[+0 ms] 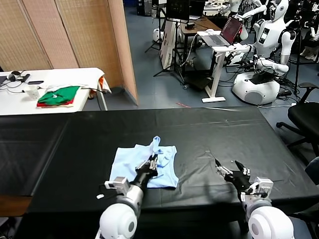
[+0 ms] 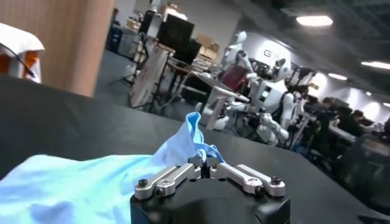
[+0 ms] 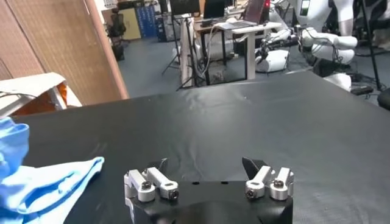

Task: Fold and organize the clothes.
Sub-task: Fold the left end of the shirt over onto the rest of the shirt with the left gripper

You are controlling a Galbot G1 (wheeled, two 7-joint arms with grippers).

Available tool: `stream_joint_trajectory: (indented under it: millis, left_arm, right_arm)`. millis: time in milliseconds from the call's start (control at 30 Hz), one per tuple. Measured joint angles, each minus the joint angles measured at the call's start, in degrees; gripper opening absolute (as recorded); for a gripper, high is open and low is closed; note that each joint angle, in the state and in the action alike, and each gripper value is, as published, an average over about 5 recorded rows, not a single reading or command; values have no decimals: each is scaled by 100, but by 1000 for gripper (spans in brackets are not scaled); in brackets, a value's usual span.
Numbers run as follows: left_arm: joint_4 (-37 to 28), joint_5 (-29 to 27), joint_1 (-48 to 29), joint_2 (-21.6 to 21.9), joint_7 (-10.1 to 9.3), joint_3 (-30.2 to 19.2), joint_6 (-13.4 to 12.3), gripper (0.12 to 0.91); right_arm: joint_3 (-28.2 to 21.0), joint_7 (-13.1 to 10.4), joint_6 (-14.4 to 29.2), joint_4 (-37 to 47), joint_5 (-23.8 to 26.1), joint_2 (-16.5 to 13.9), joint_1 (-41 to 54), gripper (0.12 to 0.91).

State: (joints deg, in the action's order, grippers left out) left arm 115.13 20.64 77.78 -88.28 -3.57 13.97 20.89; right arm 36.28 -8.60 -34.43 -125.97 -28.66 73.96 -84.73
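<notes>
The clothes are one pale light-blue shirt (image 1: 130, 167), lying partly folded on the black table (image 1: 224, 134) in front of me. My left gripper (image 1: 153, 160) rests over the shirt's right side. Its jaws are shut on a pinch of the blue fabric, and a fold (image 1: 156, 143) stands up just beyond the fingertips. In the left wrist view the left gripper (image 2: 206, 163) has its tips together, with the shirt (image 2: 91, 182) bunched at them. My right gripper (image 1: 231, 168) hovers open over bare tablecloth, right of the shirt and apart from it. The right wrist view shows the right gripper (image 3: 206, 165) empty and the shirt (image 3: 42, 182) off to one side.
A white table (image 1: 15, 102) at the back left carries folded green-and-red garments (image 1: 59, 95) and small items. A wooden screen (image 1: 75, 30) stands behind it. A black office chair (image 1: 305, 117) sits by the table's right end. The table's front edge runs near my body.
</notes>
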Motion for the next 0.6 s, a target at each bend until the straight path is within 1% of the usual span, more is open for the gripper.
stream_joint_trajectory:
  millis: [300, 433, 467, 533, 567, 600]
  left_arm:
    - [-375, -39, -116, -164, 10, -5, -119, 175]
    - [-456, -24, -101, -240, 7, -10, -135, 177]
    - [-461, -1, -93, -255, 5, -14, -137, 191]
    - [-448, 107, -82, -287, 1, -26, -129, 257]
    - [-430, 198, -78, -305, -5, -33, -115, 308]
    - [-408, 307, -72, -325, -14, -40, -95, 379]
  right_arm:
    - [-83, 40, 8, 15, 95, 27, -24, 907]
    - [-164, 126, 7, 24, 179, 1, -16, 907]
    - [-190, 159, 7, 29, 200, -17, -2, 907]
    - [-258, 223, 8, 52, 229, -64, 44, 907]
    - [-297, 249, 12, 69, 237, -89, 69, 907]
    - [-338, 271, 19, 90, 238, -115, 97, 907]
